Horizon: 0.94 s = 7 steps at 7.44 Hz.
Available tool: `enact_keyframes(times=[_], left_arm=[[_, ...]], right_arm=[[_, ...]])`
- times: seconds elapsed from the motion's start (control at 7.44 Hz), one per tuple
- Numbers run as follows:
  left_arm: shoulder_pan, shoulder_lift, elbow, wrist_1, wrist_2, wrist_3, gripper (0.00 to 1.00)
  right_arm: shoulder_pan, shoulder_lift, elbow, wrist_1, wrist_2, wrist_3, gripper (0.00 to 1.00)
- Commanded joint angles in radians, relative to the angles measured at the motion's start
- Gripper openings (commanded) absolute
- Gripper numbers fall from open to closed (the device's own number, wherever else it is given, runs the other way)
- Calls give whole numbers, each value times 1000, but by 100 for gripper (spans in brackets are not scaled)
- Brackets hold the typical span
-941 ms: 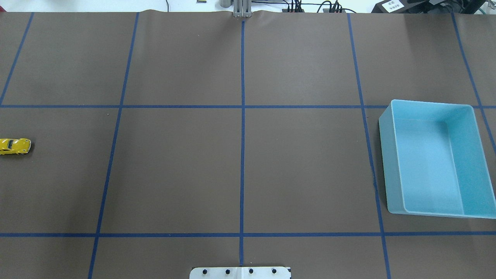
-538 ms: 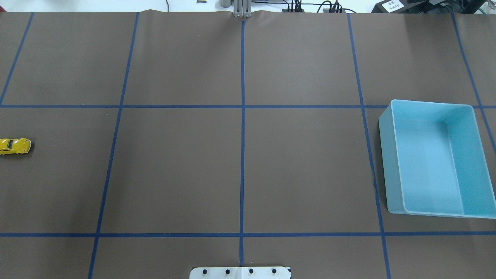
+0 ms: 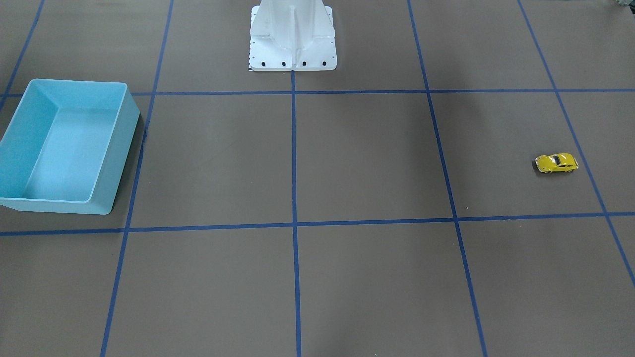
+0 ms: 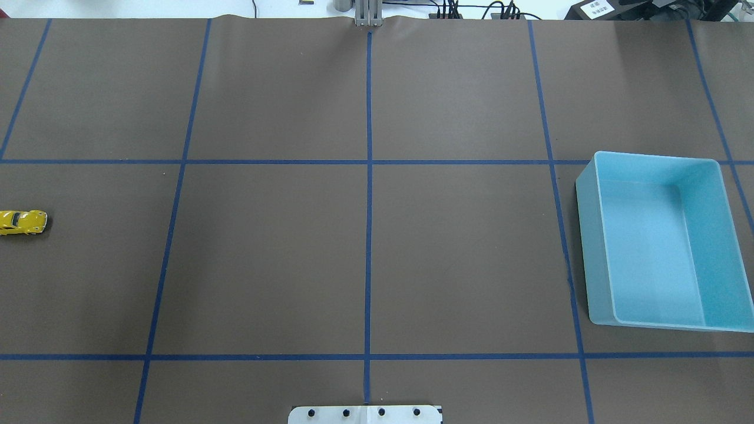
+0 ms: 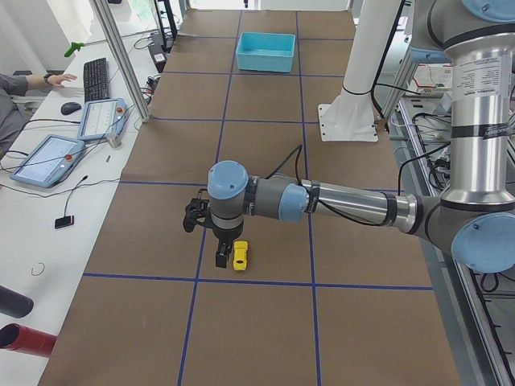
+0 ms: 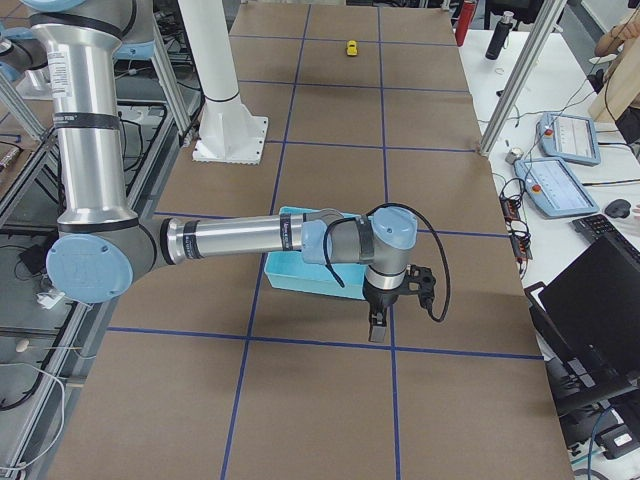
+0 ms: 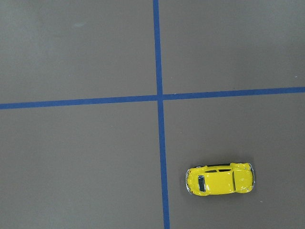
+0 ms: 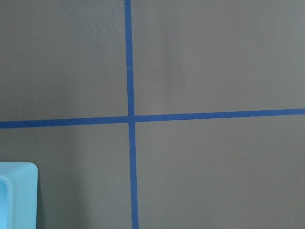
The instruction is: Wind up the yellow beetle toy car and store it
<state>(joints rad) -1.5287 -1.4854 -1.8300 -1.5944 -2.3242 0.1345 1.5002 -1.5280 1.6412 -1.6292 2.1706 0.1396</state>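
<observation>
Where blue tape rules the brown-covered bench (image 4: 265,265) into squares, the left arm (image 5: 346,205) reaches out high over its left end and the right arm (image 6: 230,238) over its right end, across the upright light blue bin (image 4: 589,235). The left pincer (image 5: 220,256) and the right pincer (image 6: 377,327) both point down at the bench, but each shows in a side view alone, so I cannot tell whether either is apart or together. The yellow beetle toy car (image 4: 22,222) stands on its wheels at the bench's far left end, near a tape crossing, below the left pincer and well apart from the bin.
</observation>
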Motion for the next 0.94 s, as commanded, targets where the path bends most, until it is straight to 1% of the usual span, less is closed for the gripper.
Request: enact_keyframes(times=[0.0,0.4,0.54,0.67,0.81], left_arm=[[77,-27,-17,-6,0,162,100],[136,-26,-9,-9,3,602,100],[172,9,-11,-79,53,717,100],[185,23,4,-187,84,790,100],[227,22,23,-229,97,850,100]], right_arm=[[0,0,3,5,0,0,100],[0,6,-1,5,0,0,100],[0,8,-1,5,0,0,100],[-2,8,-3,5,-2,0,100],[-2,8,-3,5,-2,0,100]])
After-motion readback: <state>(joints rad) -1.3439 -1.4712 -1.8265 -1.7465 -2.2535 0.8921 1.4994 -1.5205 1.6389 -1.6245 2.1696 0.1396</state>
